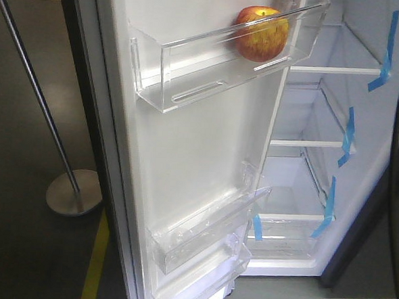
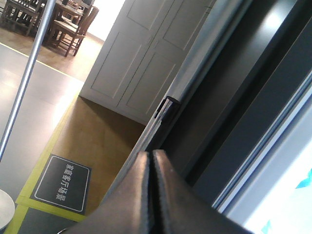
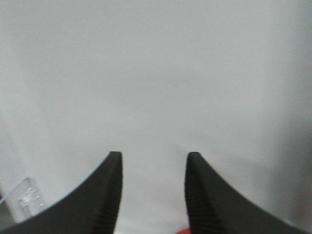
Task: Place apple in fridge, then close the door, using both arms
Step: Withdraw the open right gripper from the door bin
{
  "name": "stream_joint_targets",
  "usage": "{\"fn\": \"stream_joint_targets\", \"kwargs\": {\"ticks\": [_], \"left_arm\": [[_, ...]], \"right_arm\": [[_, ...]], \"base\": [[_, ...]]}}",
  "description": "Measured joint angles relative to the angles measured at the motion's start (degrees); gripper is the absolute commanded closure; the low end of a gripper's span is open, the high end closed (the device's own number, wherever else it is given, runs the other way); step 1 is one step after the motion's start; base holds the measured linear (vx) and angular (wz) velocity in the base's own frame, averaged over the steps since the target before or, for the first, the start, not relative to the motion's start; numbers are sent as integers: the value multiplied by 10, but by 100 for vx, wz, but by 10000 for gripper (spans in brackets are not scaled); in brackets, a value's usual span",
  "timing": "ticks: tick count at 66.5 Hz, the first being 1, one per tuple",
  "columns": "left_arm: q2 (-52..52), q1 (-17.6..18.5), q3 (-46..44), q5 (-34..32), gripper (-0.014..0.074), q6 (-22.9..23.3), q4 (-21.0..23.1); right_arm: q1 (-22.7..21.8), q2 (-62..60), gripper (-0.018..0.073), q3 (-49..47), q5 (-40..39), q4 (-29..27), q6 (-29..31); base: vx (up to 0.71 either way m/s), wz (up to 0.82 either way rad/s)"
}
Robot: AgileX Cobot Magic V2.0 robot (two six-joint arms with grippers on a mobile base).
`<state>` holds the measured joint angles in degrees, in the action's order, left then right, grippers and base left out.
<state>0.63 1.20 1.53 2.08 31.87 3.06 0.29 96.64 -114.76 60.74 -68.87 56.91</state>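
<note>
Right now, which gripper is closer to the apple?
Right, probably. The right gripper is open, with a red sliver of the apple showing just beneath it. The left gripper, shut, sits outside the door, with no apple in its view.

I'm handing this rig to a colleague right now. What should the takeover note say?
Left gripper: shut, holding nothing, close to what looks like the door's grey outer side.
Right gripper: open, empty, facing a plain white surface.
The apple sits in the top clear bin of the door, which stands wide open.
Done: the apple is placed in the fridge.
Left to do: swing the door shut.
</note>
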Motion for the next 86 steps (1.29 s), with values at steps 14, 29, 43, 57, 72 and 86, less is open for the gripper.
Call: {"fn": "stream_joint_targets", "kwargs": {"ticks": [14, 29, 43, 57, 72, 86], "left_arm": [[0, 0, 0, -5, 604, 1, 8], [0, 0, 0, -24, 604, 1, 73], [0, 0, 0, -36, 604, 1, 97], [0, 0, -14, -40, 604, 1, 105], [-15, 0, -108, -34, 604, 1, 105], [-146, 0, -227, -3, 604, -18, 105]], "right_arm": [[0, -73, 563, -1, 98, 66, -17], [0, -171, 563, 60, 113, 168, -59], [0, -312, 563, 273, 44, 182, -55], [0, -474, 563, 505, -55, 198, -55], [0, -627, 563, 662, -121, 221, -99], [0, -746, 563, 750, -156, 282, -182]], "base": [[0, 0], [0, 0], [0, 0], [0, 0], [0, 0], [0, 0]]}}
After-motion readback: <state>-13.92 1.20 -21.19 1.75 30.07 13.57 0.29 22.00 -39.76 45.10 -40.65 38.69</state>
